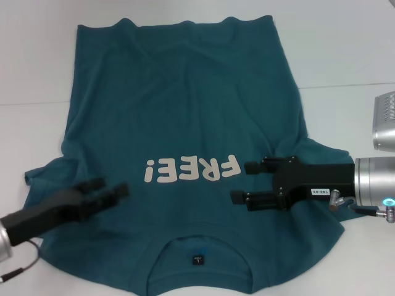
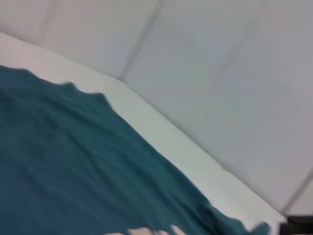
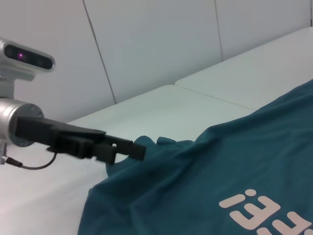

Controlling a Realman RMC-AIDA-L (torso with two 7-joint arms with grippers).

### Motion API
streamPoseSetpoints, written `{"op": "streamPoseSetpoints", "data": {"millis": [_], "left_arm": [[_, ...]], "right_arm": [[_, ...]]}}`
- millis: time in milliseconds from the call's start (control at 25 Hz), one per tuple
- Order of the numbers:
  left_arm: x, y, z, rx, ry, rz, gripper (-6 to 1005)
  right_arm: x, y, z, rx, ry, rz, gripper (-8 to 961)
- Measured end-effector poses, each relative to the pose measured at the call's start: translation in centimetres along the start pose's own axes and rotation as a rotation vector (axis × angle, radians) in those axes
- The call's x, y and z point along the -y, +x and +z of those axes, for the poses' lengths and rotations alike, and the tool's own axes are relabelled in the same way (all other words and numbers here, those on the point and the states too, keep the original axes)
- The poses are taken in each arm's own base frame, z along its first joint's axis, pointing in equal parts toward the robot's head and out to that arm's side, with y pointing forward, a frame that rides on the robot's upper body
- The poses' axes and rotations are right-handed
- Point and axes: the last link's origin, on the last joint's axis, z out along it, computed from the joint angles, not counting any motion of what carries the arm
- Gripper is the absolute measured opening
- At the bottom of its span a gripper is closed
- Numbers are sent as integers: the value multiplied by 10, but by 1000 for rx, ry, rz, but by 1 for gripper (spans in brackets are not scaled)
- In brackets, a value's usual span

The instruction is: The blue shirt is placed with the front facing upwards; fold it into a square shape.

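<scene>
Shirt: large teal-blue cotton T-shirt (image 1: 185, 123) lying flat on white tabletop (image 1: 345, 49), unfolded.
Left gripper (image 1: 114, 193): hovering over sleeve, fingers' spread unclear.
Right gripper (image 1: 247, 182): hovering, fingers parted, empty.
Risk: pinching unevenly, bunching cloth.

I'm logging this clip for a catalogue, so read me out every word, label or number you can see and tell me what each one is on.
"FREE!" in pale letters on the chest of the blue shirt, upside down in the head view.
Small black neck label inside the shirt's collar: a mark is there, too small to read.
White sticker on the right gripper: printed characters, too small to read for certain.
Left gripper: no text visible.
</scene>
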Motion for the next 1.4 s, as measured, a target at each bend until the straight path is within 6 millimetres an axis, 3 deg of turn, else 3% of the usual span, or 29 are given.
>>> {"op": "streamPoseSetpoints", "data": {"millis": [680, 1400], "left_arm": [[47, 6, -47, -54, 320, -51, 835], [66, 7, -41, -22, 456, -8, 818]], "right_arm": [[-1, -3, 1, 27, -7, 41, 883], [-1, -2, 1, 39, -6, 54, 883]]}}
